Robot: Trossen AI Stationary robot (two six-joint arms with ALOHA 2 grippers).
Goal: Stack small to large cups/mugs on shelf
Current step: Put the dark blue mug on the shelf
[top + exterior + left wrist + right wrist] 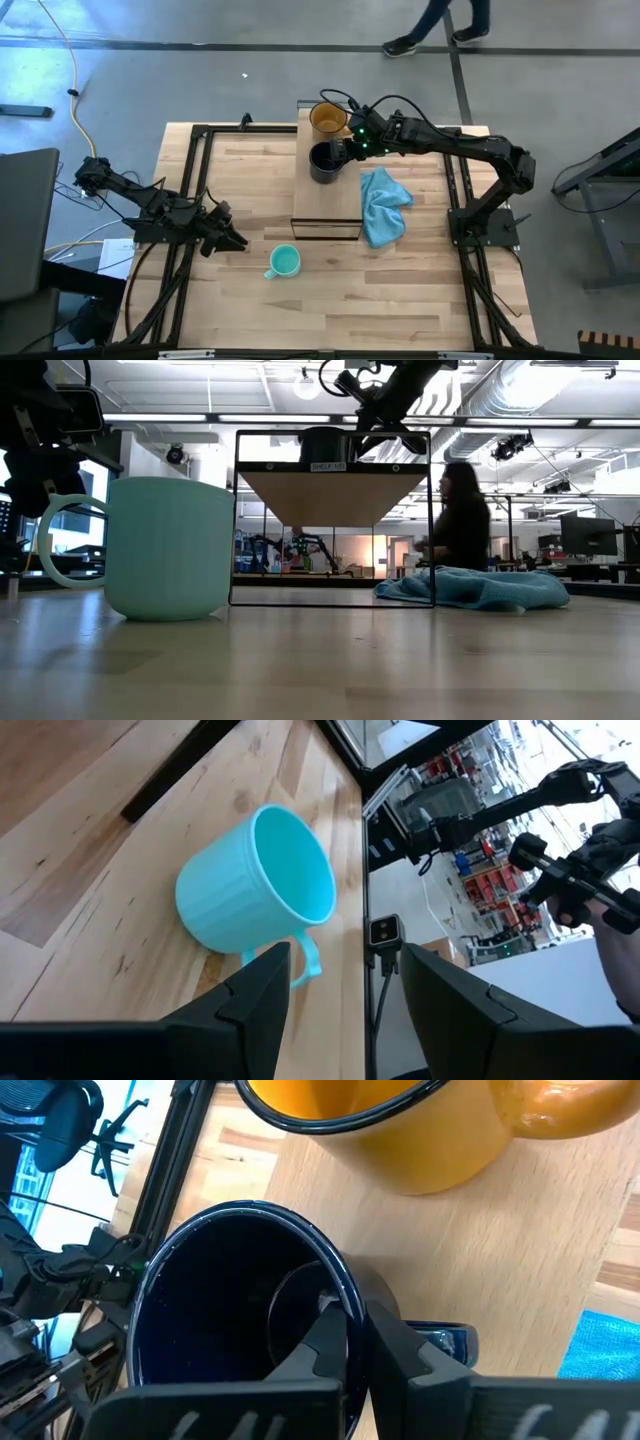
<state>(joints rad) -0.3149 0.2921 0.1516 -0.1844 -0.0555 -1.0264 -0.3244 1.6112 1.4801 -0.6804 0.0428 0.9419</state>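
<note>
Nearest the low camera, the teal mug stands upright at six o'clock on the table, just beyond the left gripper's spread fingers. At twelve o'clock, on the shelf, the right gripper pinches the black mug's rim beside the amber mug; it might slip or knock its neighbour.

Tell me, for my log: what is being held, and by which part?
The right end effector grips the black mug by its rim.

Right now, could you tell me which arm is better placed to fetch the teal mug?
Left: the left gripper is open beside the teal mug, while the right gripper is busy gripping the black mug on the shelf.
</note>
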